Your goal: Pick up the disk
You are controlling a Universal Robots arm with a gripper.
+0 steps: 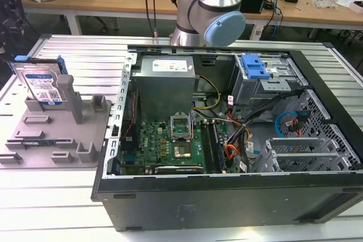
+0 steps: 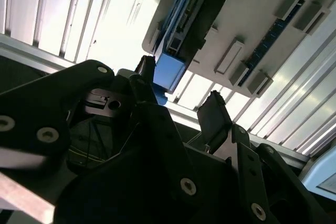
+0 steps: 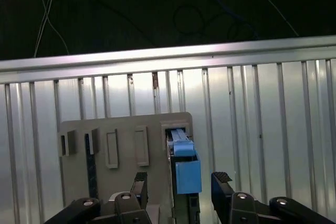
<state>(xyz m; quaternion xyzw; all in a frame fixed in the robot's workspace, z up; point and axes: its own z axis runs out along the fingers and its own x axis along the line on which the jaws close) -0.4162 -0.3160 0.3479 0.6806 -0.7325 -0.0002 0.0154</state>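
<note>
The disk stands upright in a slot of the grey holder tray at the exterior view's left, its white-and-blue label facing out. In the first wrist view I see the disk edge-on with its blue rail uppermost, in the tray. My gripper is open, one dark fingertip on each side of the disk's line and nothing held between them. The second wrist view shows my gripper still apart from the disk, which sits on the tray.
An open computer case lies right of the tray, with a blue drive-bay bracket at its far side. Both rest on a ribbed metal table, whose edge runs beyond the tray. Workbenches stand behind.
</note>
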